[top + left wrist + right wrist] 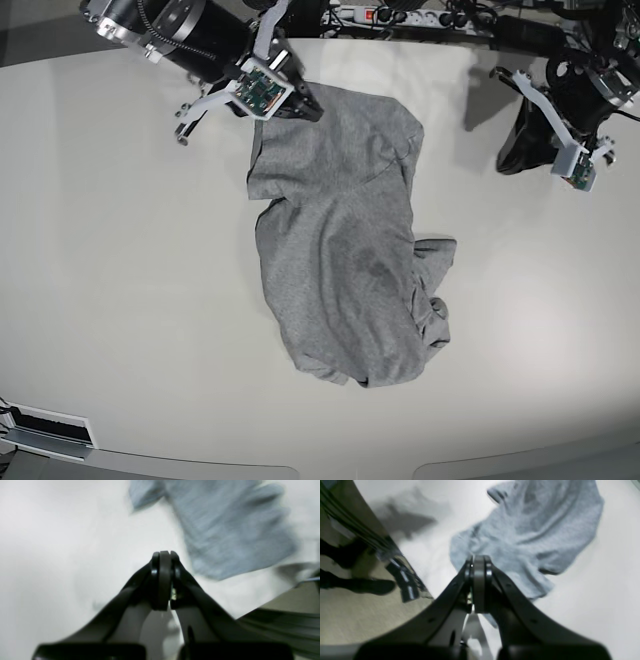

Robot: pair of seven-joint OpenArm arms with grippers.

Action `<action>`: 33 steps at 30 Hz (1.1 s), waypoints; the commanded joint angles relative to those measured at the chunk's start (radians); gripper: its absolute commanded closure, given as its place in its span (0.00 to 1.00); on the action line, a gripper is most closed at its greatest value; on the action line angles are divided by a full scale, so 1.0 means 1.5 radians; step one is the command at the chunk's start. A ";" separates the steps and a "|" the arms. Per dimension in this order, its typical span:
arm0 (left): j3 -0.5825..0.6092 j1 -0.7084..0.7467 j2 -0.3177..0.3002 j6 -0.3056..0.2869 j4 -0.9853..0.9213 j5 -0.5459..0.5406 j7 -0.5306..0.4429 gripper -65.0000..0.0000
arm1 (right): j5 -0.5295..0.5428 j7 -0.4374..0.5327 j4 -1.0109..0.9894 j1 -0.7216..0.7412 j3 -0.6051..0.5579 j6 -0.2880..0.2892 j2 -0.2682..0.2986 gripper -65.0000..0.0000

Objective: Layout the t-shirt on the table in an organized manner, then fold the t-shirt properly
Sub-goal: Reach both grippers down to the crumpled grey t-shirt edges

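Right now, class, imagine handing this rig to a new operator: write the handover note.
Left hand: shut, empty, off to one side of the t-shirt, above bare table.
Right hand: shut, empty, over the shirt's edge nearest the arms; contact unclear.
T-shirt: mid-table, rumpled, one side bunched and folded over itself, no lettering showing.
Done: nothing visible.
Left: spread it flat, then fold it.

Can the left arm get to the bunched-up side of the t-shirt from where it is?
Probably yes: the left gripper sits apart from the t-shirt, and only bare table lies between them.
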 commanded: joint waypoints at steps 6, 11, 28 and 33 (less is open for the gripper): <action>-0.005 -0.058 -0.054 0.007 0.010 -0.007 -0.026 1.00 | -0.062 0.017 -0.027 0.015 -0.096 -0.054 -0.029 1.00; 0.040 -0.117 -0.104 0.007 0.009 -0.004 -0.045 1.00 | -0.107 0.015 -0.114 0.061 -0.146 -0.085 -0.074 1.00; 0.440 -0.575 -0.145 0.006 -0.316 0.076 -0.096 1.00 | -0.173 0.015 -0.140 0.074 -0.165 -0.133 -0.098 1.00; 0.536 -0.712 -0.097 0.002 -0.446 0.084 -0.106 1.00 | -0.174 0.014 -0.140 0.073 -0.164 -0.133 -0.102 1.00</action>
